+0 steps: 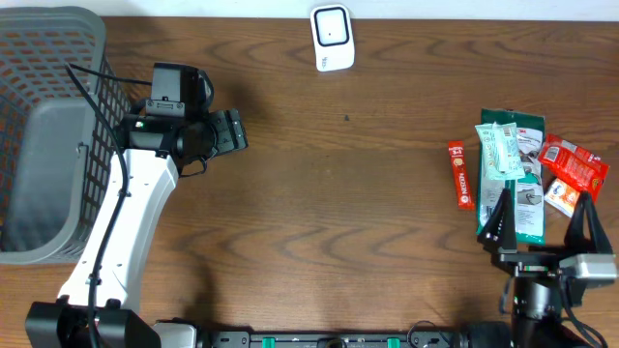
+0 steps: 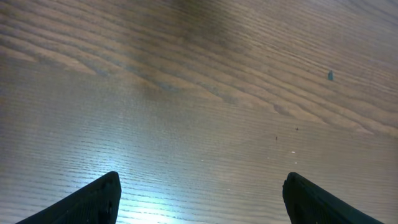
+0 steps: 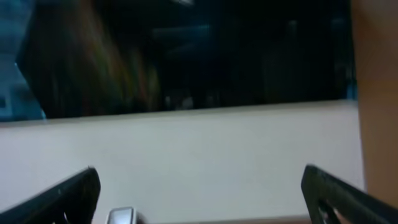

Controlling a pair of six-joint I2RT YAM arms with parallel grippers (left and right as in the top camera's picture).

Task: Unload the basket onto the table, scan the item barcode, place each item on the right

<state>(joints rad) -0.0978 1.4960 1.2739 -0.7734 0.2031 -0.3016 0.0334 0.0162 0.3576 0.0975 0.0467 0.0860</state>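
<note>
sizing up the packets: both grippers open, nothing held

the items are bunched at the right side of the table (image 1: 368,213), just ahead of the right gripper (image 1: 542,220). there's a big green packet (image 1: 527,193) with a pale sachet (image 1: 500,150) lying on it. a red stick sachet (image 1: 461,176) sits just beside it on one side, a red packet (image 1: 571,166) on the other. the scanner (image 1: 332,37) stands at the far edge, well apart from them.

handling, my guess: all light, thin, floppy film, slick and lying flat on the wood. pinch an edge or a corner. the stick sachet looks stiffest and lies clear of the rest, so it's the easiest pick. the green one will likely sag if held by one end.

right jaws stand wide at the near end of the pile; can't tell if they touch it. the left gripper (image 1: 230,130) is spread wide too, over bare wood near the basket (image 1: 48,58).

hard to see: no barcode is readable anywhere. the right wrist view is blurred and shows no packets. overlaps hide parts of the green packet.
</note>
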